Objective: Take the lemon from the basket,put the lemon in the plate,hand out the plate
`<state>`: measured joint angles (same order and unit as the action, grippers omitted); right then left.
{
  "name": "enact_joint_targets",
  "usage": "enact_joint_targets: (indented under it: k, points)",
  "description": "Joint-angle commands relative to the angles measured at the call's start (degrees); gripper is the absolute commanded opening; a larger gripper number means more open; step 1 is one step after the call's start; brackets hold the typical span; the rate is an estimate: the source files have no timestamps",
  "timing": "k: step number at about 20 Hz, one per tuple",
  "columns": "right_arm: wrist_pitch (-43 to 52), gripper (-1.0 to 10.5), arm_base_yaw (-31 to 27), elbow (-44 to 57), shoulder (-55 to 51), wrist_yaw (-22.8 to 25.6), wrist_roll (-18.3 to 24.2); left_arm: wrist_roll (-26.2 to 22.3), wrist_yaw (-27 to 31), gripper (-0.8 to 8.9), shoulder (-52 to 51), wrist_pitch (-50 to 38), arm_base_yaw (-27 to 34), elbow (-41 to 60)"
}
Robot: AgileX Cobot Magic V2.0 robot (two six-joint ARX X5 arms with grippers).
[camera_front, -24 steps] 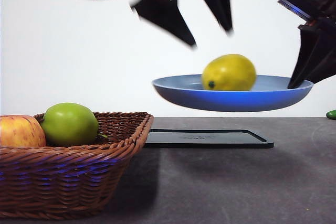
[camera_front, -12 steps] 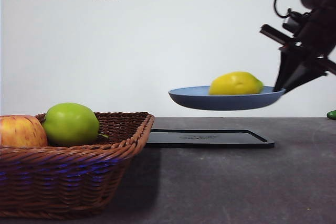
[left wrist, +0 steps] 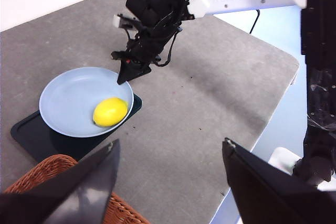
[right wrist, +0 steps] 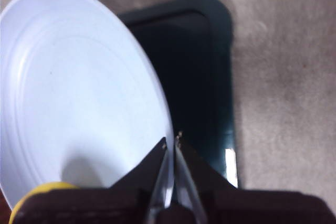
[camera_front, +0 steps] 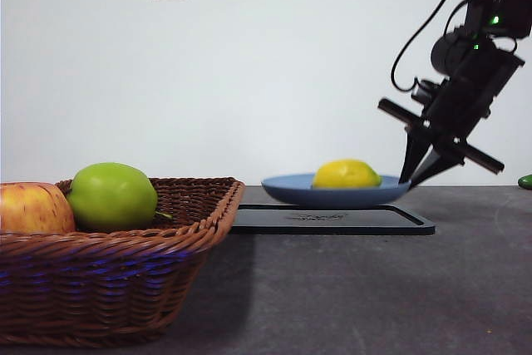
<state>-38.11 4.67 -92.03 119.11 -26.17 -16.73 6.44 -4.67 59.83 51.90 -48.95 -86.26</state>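
The yellow lemon (camera_front: pixel 346 175) lies in the light-blue plate (camera_front: pixel 287 189), toward the plate's near side in the left wrist view, lemon (left wrist: pixel 110 112) on plate (left wrist: pixel 68 98). My right gripper (camera_front: pixel 409 179) is shut on the plate's right rim, seen close as a thin pinch (right wrist: pixel 172 142) on the plate (right wrist: pixel 79 93). The plate sits low on the black tray (camera_front: pixel 332 219); I cannot tell if it rests on it. The wicker basket (camera_front: pixel 125 247) stands at the front left. My left gripper (left wrist: pixel 169 148) hangs high above the table, open and holding nothing.
A green apple (camera_front: pixel 111 197) and a red-yellow apple (camera_front: pixel 32 208) lie in the basket. A small green object (camera_front: pixel 524 181) sits at the far right table edge. The right arm (left wrist: pixel 157 14) reaches in from the table's right side.
The plate with the lemon has come down from mid-air to the black tray, carried by the right gripper. The left gripper, above the plate a second ago, has left the front view.
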Motion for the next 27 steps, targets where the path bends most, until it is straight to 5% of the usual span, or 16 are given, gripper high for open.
enact_joint_targets:
  k: [1,7,14,21,24,27]
  points:
    - [0.3,0.0,-0.1,-1.8,2.1,-0.7,-0.5,-0.6,0.2,3.37,0.7,-0.4,-0.5,-1.1]
    - [0.2,0.1,-0.1,-1.8,4.0,-0.4,0.2,-0.6,0.2,3.37,0.7,-0.3,-0.5,-1.1]
    - [-0.1,2.0,-1.2,-1.9,3.6,-0.5,2.3,-0.7,0.6,3.37,0.7,-0.4,-0.5,-1.1]
    - [-11.1,1.9,-5.8,-1.9,-9.5,-1.0,8.7,-6.7,6.1,3.29,4.6,-5.0,-0.5,-1.1]
    - [-15.6,1.8,-5.9,-1.9,-17.7,-2.5,9.8,-9.5,9.1,2.05,9.3,-7.1,0.0,-1.1]
    - [-16.2,0.1,-3.9,-1.9,-26.6,-8.3,13.0,-11.2,10.6,0.19,14.1,-7.4,2.0,-1.1]
